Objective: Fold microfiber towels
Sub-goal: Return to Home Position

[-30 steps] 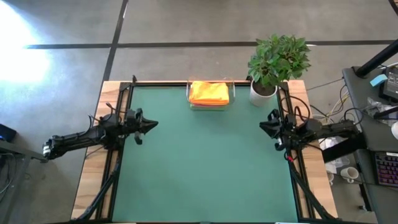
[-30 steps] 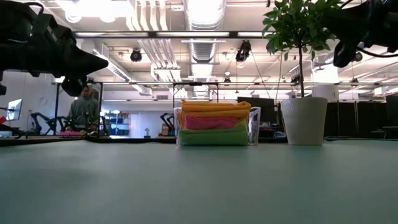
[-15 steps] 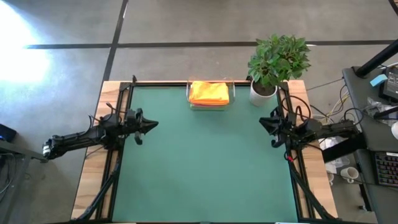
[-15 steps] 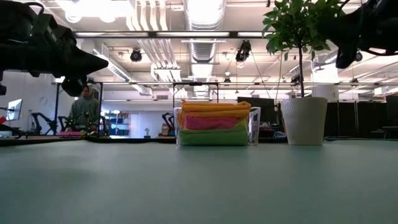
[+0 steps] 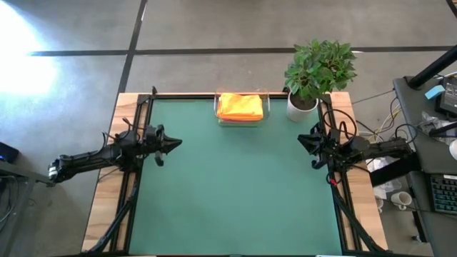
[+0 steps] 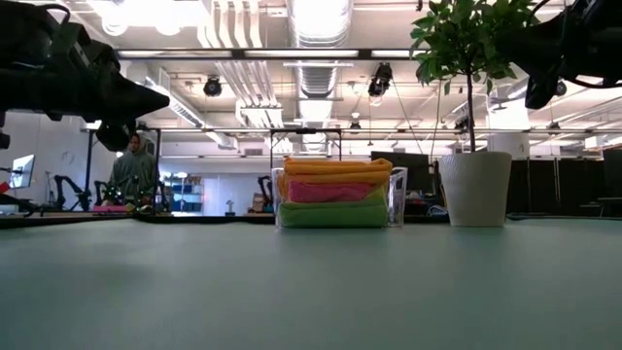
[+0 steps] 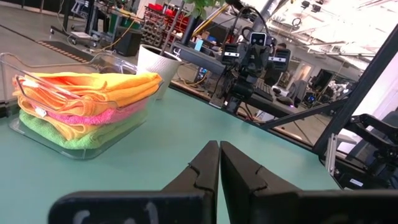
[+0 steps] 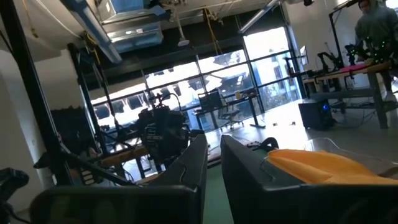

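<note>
Towels (image 6: 335, 191), soft and folded flat, fill clear tray (image 6: 397, 206).

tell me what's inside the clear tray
The clear tray holds a stack: orange towel on top, pink towel beneath, lime green towel lowest. From above, orange hides the rest.

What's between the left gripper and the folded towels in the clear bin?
Nothing; the high view shows only bare green table mat between the left gripper and the folded towels.
</note>
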Action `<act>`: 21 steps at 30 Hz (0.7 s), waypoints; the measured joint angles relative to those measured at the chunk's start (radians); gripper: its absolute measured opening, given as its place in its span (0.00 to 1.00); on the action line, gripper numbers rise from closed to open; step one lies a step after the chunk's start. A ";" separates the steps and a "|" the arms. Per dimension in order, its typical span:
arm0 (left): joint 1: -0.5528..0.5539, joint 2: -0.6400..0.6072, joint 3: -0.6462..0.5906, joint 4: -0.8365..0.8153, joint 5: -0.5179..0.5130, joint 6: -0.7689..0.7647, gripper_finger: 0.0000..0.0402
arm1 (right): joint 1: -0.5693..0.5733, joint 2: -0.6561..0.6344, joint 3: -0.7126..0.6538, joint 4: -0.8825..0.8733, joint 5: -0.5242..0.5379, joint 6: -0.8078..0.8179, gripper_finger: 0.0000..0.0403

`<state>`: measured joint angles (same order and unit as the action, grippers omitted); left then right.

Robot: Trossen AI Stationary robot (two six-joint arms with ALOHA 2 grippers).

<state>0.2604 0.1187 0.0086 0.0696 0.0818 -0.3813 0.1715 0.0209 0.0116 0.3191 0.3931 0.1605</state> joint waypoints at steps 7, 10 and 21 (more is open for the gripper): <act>0.000 0.006 0.000 0.000 0.005 0.000 0.00 | 0.000 0.000 0.000 0.000 0.000 -0.003 0.10; 0.000 0.005 0.000 0.000 0.005 0.000 0.00 | 0.000 0.000 0.000 0.000 0.000 -0.003 0.10; 0.000 0.007 0.000 0.000 0.003 0.000 0.00 | 0.000 0.000 0.000 -0.001 0.000 -0.004 0.10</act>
<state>0.2604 0.1257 0.0082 0.0696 0.0853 -0.3813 0.1719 0.0212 0.0116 0.3183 0.3931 0.1566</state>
